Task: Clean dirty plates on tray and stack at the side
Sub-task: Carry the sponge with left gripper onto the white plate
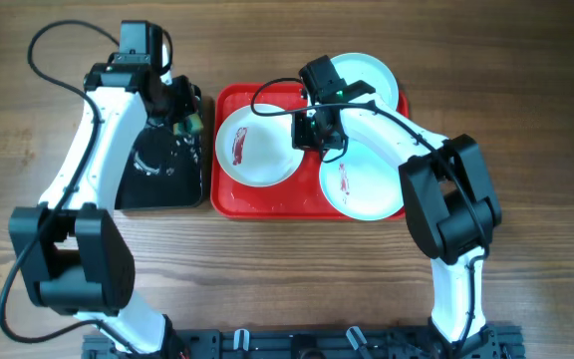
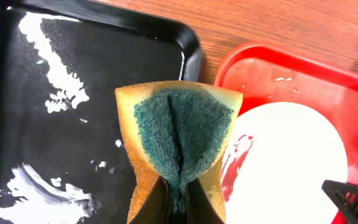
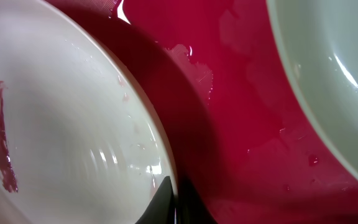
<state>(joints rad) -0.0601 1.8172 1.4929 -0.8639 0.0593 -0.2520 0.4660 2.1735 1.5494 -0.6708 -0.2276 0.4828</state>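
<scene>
The red tray (image 1: 229, 199) holds a cream-white plate (image 1: 262, 150) with a red smear at its left. A pale blue smeared plate (image 1: 362, 179) lies at its front right. A second pale blue plate (image 1: 367, 78) lies at the back right, partly over the rim. My right gripper (image 1: 325, 143) is shut on the cream plate's right rim. The right wrist view shows the fingers (image 3: 169, 202) clasping that rim (image 3: 73, 124), with a blue plate (image 3: 328, 68) beside it. My left gripper (image 2: 178, 202) is shut on a yellow-green sponge (image 2: 179, 130) above the black tray's corner.
A black tray (image 1: 157, 189) with white foam streaks (image 2: 55, 81) sits left of the red tray. Water drops lie on the red tray floor (image 3: 241, 124). The wood table surrounds both trays.
</scene>
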